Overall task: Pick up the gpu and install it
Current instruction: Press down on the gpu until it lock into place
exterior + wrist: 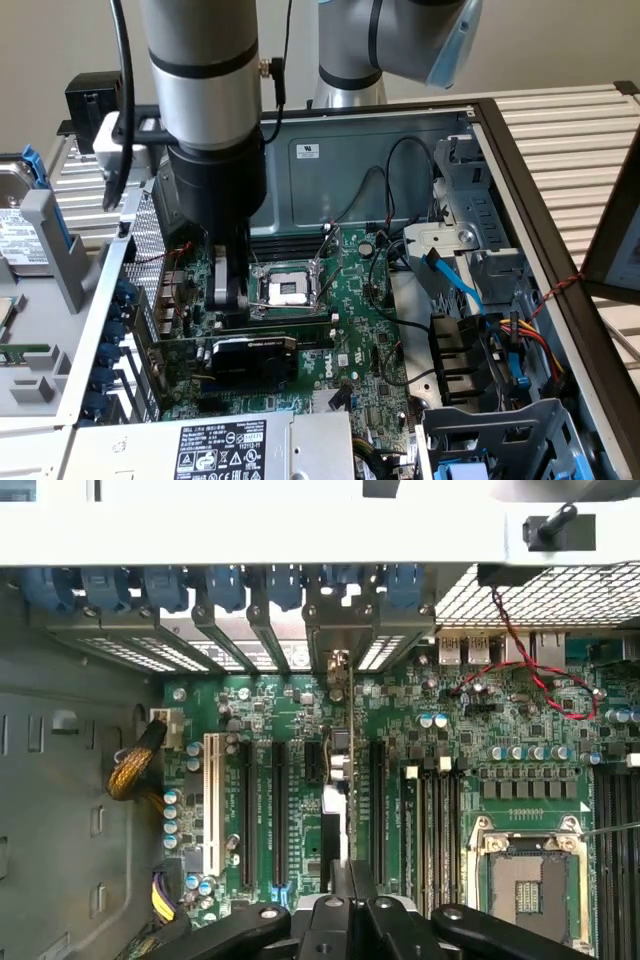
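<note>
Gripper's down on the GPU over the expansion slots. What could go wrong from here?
1. The gpu stands edge-on among several parallel slots. A slight offset could seat it badly or strain the motherboard.
2. The gripper meets the card near its middle, but uneven downward pressure might still tilt it instead of seating it evenly.

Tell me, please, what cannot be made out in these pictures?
- gpu slot seating: exterior view, hidden behind the card itself.
- gpu faces: wrist view, the card is edge-on.
- gripper contact with the card: exterior view, hidden by its own body.
- gpu lettering: exterior view, too small.
</note>
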`<state>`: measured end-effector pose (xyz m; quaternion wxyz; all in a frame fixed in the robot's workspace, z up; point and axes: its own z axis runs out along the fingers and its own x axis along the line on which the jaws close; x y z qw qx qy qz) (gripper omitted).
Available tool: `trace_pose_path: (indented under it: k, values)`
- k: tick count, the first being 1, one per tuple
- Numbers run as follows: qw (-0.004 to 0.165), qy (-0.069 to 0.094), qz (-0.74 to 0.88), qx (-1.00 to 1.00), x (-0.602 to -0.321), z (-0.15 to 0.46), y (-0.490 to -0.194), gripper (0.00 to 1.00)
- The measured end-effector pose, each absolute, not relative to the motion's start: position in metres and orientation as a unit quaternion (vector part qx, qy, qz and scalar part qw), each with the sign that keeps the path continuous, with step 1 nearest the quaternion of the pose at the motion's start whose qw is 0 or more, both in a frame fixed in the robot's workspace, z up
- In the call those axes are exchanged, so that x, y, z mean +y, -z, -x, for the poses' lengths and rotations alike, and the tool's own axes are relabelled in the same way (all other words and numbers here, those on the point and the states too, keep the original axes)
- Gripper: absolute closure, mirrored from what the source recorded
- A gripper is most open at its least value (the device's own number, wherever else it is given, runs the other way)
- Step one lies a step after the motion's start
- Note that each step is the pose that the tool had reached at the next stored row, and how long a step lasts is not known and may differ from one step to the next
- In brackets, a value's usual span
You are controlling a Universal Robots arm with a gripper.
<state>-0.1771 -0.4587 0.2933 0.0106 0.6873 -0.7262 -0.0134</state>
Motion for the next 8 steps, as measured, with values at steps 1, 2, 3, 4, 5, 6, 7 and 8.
trace_pose_path:
  k: [1, 2, 3, 4, 5, 6, 7, 8]
  values:
    - [0.011, 0.013, -0.687, -0.726, -0.459, 0.177, -0.298, 0.89]
    - [0.011, 0.013, -0.687, -0.726, -0.459, 0.177, -0.303, 0.89]
    - [0.011, 0.013, -0.687, -0.726, -0.459, 0.177, -0.307, 0.89]
    - [0.011, 0.013, -0.687, -0.726, -0.459, 0.177, -0.311, 0.89]
    - [0.011, 0.013, -0.687, -0.726, -0.459, 0.177, -0.314, 0.89]
    - [0.010, 0.014, -0.687, -0.726, -0.459, 0.177, -0.314, 0.89]
    - [0.010, 0.014, -0.687, -0.726, -0.459, 0.177, -0.314, 0.89]
    - [0.010, 0.014, -0.687, -0.726, -0.459, 0.177, -0.314, 0.89]
